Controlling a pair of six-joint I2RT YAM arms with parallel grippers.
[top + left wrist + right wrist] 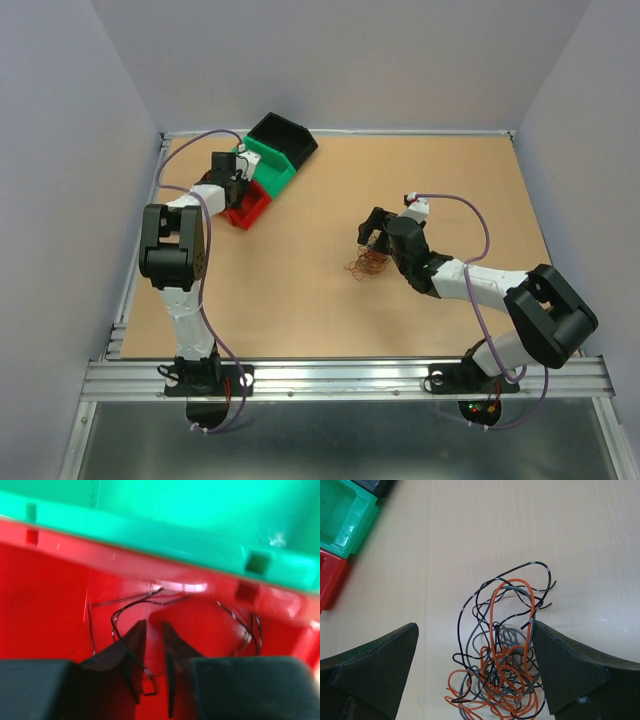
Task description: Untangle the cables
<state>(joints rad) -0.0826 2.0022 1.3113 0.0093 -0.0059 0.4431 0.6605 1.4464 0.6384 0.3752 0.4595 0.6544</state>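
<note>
A tangle of thin orange, grey and black cables [507,665] lies on the tan table; in the top view the cables [368,264] sit mid-table. My right gripper [475,625] is wide open just above the tangle, and its right finger [560,660] touches the outer loops; it also shows in the top view [372,236]. My left gripper [154,624] is down inside the red bin [45,595], jaws a narrow gap apart. A thin black wire [125,607] lies in that bin, crosses the left finger and ends between the fingers. A second dark wire [245,630] lies to the right.
The red bin [250,212], a green bin [272,168] and a black bin [285,135] stand in a row at the back left. The green bin's wall [175,530] is right ahead of my left gripper. White walls enclose the table [300,310].
</note>
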